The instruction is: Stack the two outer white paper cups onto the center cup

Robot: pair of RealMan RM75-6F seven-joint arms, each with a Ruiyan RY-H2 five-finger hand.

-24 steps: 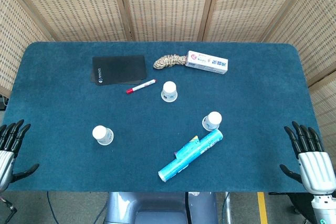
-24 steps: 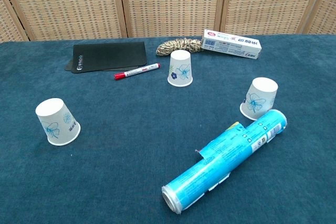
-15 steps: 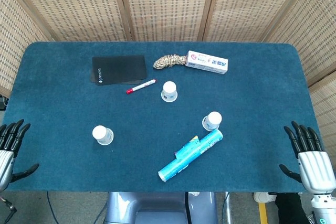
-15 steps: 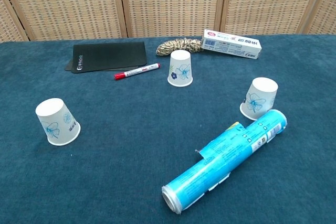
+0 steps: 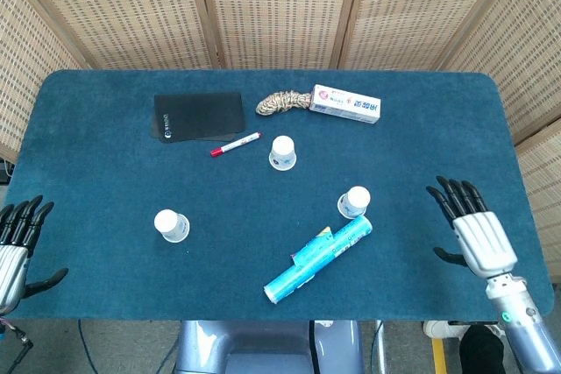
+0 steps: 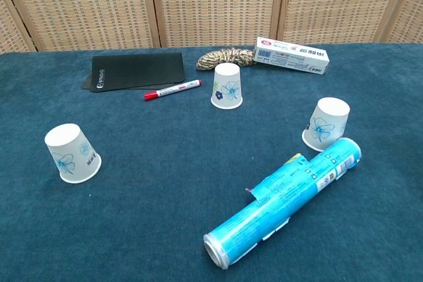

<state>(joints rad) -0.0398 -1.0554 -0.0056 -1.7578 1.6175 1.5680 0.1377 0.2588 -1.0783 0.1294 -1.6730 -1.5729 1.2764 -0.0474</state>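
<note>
Three white paper cups with blue flower prints stand upside down on the blue table. The center cup (image 5: 282, 152) (image 6: 227, 86) is toward the back. The left cup (image 5: 171, 225) (image 6: 71, 153) sits near the front left. The right cup (image 5: 354, 201) (image 6: 326, 123) stands just behind a blue tube. My right hand (image 5: 473, 230) hovers open over the table's right side, well right of the right cup. At the front left edge my left hand (image 5: 16, 247) is open, far from the left cup. Neither hand shows in the chest view.
A light-blue tube (image 5: 318, 257) (image 6: 285, 201) lies diagonally in front of the right cup. At the back are a black pad (image 5: 198, 115), a red-capped marker (image 5: 234, 144), a coil of rope (image 5: 282, 102) and a toothpaste box (image 5: 347, 104).
My right hand has moved left and forward from the table's right front corner, onto the table. The left hand and all cups have stayed put.
</note>
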